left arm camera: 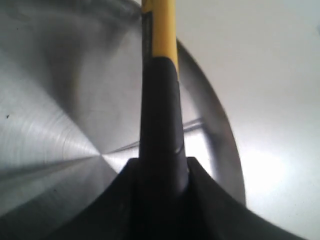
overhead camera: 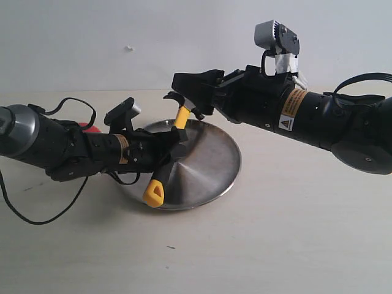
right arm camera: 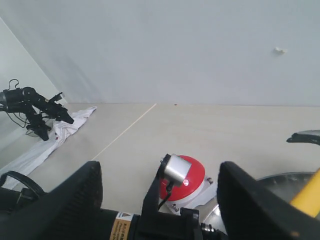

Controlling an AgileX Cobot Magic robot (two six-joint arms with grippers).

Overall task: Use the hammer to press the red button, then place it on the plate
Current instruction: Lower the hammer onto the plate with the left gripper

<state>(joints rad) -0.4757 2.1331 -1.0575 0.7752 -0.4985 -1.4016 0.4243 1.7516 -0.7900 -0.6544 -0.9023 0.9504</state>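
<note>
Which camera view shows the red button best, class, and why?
The right wrist view: the red button shows its glossy dome and grey base, partly behind a camera. The exterior view shows only a red sliver behind the left arm; the left wrist view shows none.

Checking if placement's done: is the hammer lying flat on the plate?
No, tilted: the left end effector grips the hammer, its head raised above the plate.

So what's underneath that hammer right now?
The shiny steel plate lies under the hammer, which the left gripper holds by its black grip. Whether the yellow tip touches the plate cannot be told, and that gripper covers the plate's left part.
</note>
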